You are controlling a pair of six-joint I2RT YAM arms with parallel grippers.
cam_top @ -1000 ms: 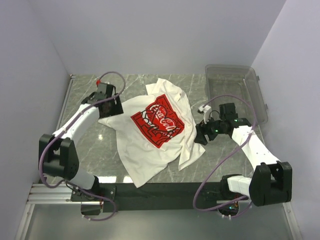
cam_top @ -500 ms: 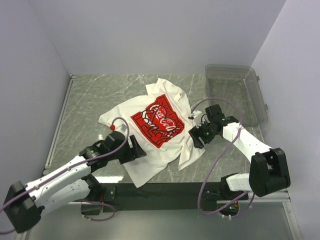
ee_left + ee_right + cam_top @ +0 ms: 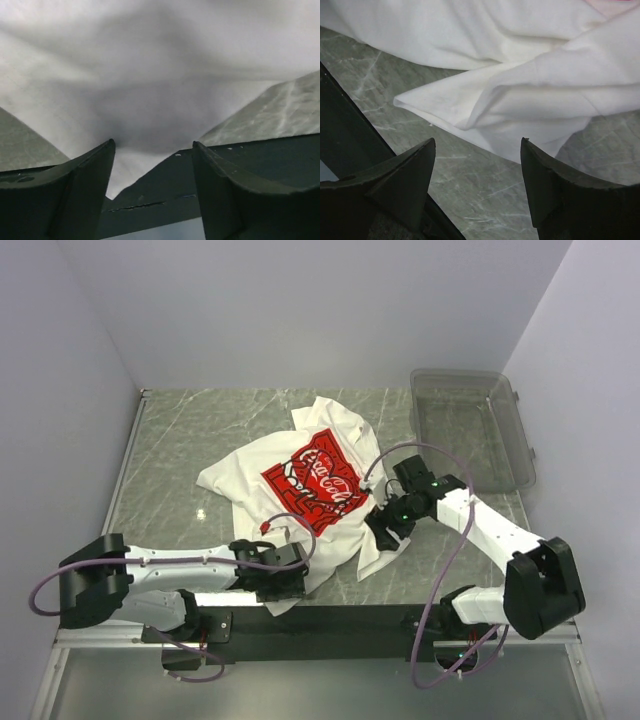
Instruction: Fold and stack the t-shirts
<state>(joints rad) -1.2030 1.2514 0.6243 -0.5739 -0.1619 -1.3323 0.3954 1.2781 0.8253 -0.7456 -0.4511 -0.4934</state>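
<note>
Marble-patterned table point(image 3: 170, 440), top view: the white t-shirt point(image 3: 310, 490) lies crumpled mid-table. Its long axis runs diagonally from the near-left hem to the far-right end, and the print sits skewed. At the near hem corner sits the left gripper point(image 3: 284, 582); at the right-side fold, the right gripper point(image 3: 386, 524).

Left wrist view: jaws apart, nothing held, cloth bunched ahead. Likely fault: pinching a single layer.

Right wrist view: jaws apart over a doubled fold. Likely fault: seizing both layers and setting the crease.
</note>
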